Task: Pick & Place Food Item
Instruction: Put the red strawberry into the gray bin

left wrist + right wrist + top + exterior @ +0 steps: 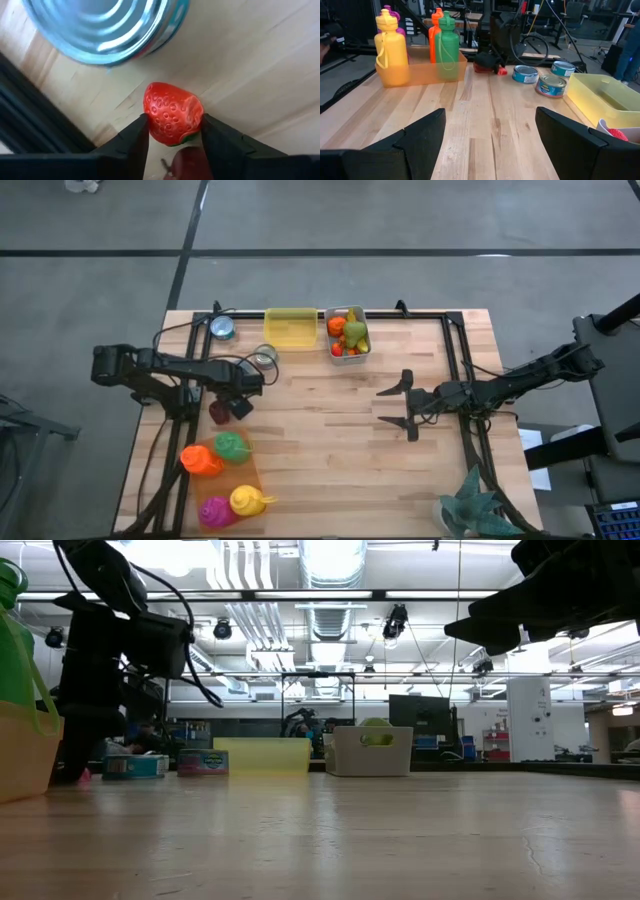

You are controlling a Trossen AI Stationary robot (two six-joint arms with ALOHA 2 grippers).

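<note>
Left gripper (172, 131) near the table's left edge, fingers touching both sides of the strawberry (172, 120) on the wood. Contact looks low: it could squirt out. Right gripper (408, 405) open, mid-table right.

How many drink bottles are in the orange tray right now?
4, all in the orange tray: orange bottle, green bottle, magenta bottle, yellow bottle. None looks hidden.
</note>
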